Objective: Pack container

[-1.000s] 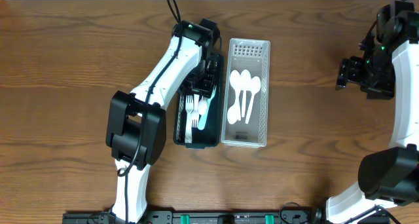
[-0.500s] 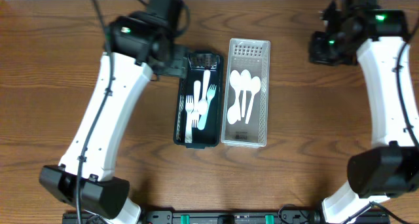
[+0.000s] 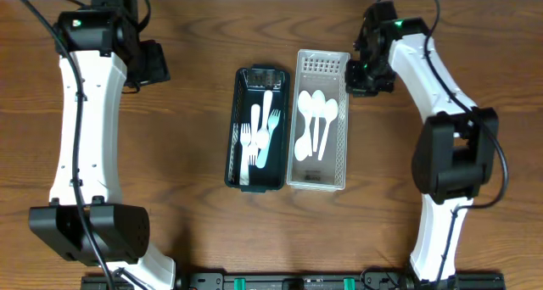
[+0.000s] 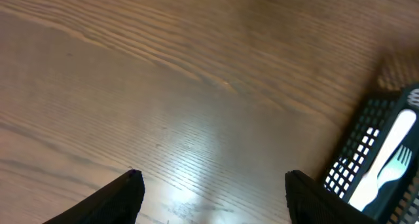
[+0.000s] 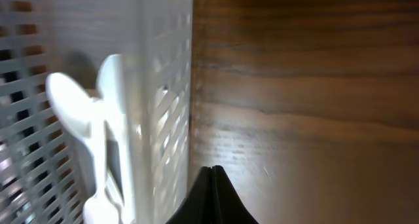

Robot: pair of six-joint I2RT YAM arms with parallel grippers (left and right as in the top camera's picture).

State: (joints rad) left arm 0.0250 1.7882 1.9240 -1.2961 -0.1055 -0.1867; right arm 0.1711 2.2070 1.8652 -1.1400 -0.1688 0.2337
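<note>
Well, there is plenty of bare wood around me: the table (image 3: 195, 231) lies open to the left of the dark basket (image 3: 235, 154) and to the right of the white basket (image 3: 344, 137), and the strip in front of both, toward my bases, is open too. The two baskets stand in the middle, long sides parallel and just beside each other; whether they touch I cannot tell. The far edge of the table runs close behind both my wrists, so the room is tighter there. The forks (image 3: 254, 142) lie lengthwise in the dark basket, bunched in its middle and near part. My left gripper (image 4: 213, 185) hangs over plain wood well left of that basket, jaws spread wide with nothing between them. In its wrist view only the basket's lattice corner shows at the right edge, with one of the forks lying inside. My right gripper (image 5: 211, 185) sits just beside the white basket's right wall near its far end, its fingertips pressed together into a single dark point and gripping nothing. From that wrist the slatted wall rises at the left, close to the fingertips, and the spoons (image 3: 316, 112) show pale through it. Seen from above, the spoons lie inside the white basket, three bowls side by side toward the far end.
</note>
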